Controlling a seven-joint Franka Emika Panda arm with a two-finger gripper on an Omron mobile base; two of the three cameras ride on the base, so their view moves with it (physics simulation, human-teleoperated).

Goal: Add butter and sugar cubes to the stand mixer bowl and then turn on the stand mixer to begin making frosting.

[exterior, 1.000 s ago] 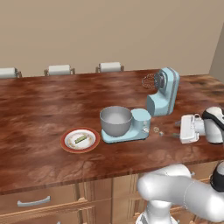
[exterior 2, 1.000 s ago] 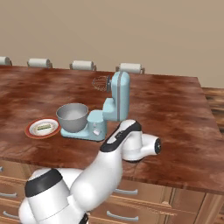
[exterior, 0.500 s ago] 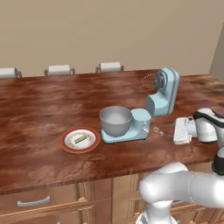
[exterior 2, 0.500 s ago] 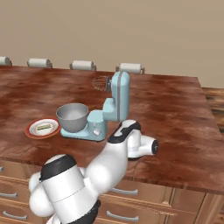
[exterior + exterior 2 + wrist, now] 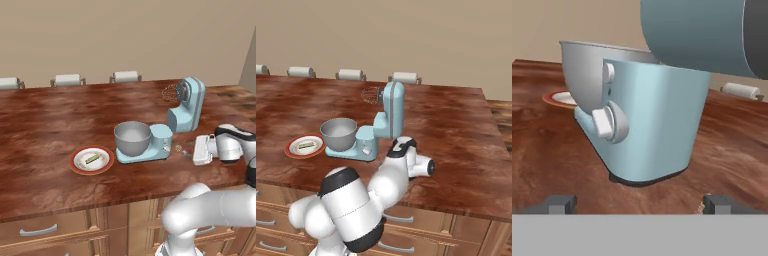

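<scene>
My pincer (image 5: 637, 202): jaws wide, holding nothing, low over the counter (image 5: 45, 130). Mixer (image 5: 647, 125): at twelve o'clock, close. Bowl (image 5: 587, 70): on its base, eleven o'clock. Butter (image 5: 92, 159): on plate (image 5: 77, 167), beyond the bowl.

Glossy white rounded arm links, dark joint bands.

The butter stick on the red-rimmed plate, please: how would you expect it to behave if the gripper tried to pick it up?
The butter is a thin, short stick lying flat on the plate, so it is probably light, and closing fingers may slide it across the smooth surface. Being butter, it likely dents under a firm squeeze. The low rim might block a sideways approach.
</scene>
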